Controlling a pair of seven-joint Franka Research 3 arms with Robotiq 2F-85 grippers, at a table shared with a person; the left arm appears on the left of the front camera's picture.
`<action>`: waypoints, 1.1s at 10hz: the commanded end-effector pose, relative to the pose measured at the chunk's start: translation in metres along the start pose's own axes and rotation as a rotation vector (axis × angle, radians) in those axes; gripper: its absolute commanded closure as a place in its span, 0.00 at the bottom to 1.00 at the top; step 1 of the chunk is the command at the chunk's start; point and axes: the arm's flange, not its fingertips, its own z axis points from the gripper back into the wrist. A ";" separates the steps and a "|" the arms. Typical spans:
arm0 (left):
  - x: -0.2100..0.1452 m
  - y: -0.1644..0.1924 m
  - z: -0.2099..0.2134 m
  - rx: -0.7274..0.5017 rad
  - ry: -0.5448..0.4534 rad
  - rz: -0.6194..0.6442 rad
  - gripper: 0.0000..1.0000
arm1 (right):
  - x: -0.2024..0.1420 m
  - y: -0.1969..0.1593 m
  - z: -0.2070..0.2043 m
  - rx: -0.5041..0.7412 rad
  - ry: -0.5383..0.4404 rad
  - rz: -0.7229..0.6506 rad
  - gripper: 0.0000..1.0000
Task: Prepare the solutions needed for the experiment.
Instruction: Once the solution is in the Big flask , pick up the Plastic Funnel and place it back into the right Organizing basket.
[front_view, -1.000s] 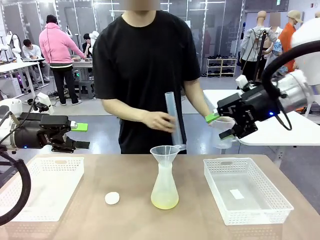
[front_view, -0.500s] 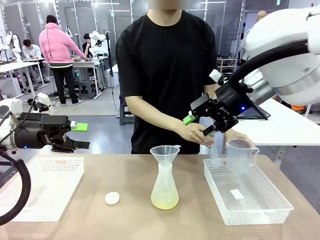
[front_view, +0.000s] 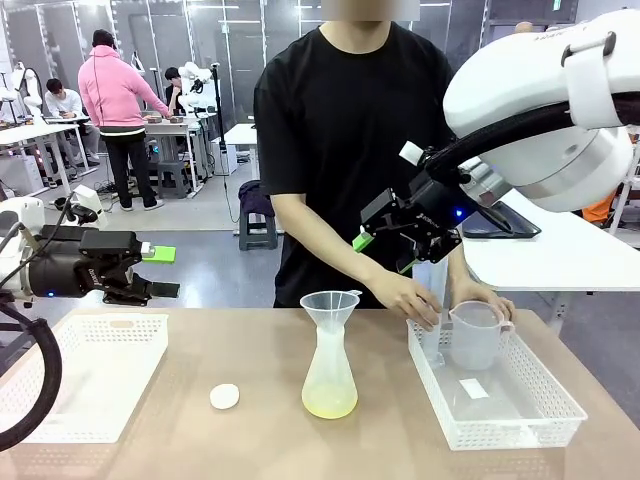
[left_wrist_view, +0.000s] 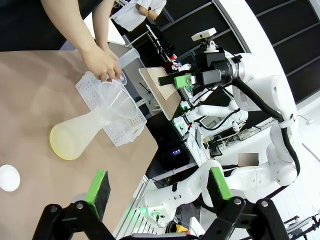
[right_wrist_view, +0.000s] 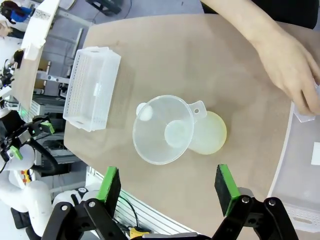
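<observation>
The solutions (front_view: 329, 404) are a thin pale yellow-green layer in the base of a frosted conical flask (front_view: 329, 370) at the table's middle. A clear funnel (front_view: 328, 304) sits in its neck. My right gripper (front_view: 383, 253) hangs open and empty above and right of the flask, looking down on the funnel (right_wrist_view: 162, 129) and the flask base (right_wrist_view: 210, 134). At the far left my left gripper (front_view: 160, 270) is open and empty above the left basket. Its wrist view shows the flask (left_wrist_view: 80, 137) lying across the picture. My own fingers are spread in both wrist views: right gripper (right_wrist_view: 167, 184), left gripper (left_wrist_view: 159, 184).
The person's hands (front_view: 405, 298) hold a clear cylinder (front_view: 432, 322) and a measuring jug (front_view: 475, 335) inside the right white basket (front_view: 520, 415). A second white basket (front_view: 85, 375) stands at left. A small white disc (front_view: 224, 396) lies between it and the flask.
My right arm has swung left, from beside the right basket to near the flask. The person has lowered the cylinder and the jug into the right basket. The left arm is still.
</observation>
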 end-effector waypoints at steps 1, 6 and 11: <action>-0.001 -0.003 0.000 0.001 0.013 0.006 0.00 | -0.002 -0.001 0.003 0.016 -0.002 0.014 0.05; -0.001 -0.003 0.000 0.001 0.013 0.006 0.00 | 0.007 0.015 -0.011 -0.075 0.067 -0.008 0.05; -0.001 -0.003 0.000 0.001 0.013 0.006 0.00 | 0.028 0.020 -0.044 -0.250 0.193 -0.217 0.05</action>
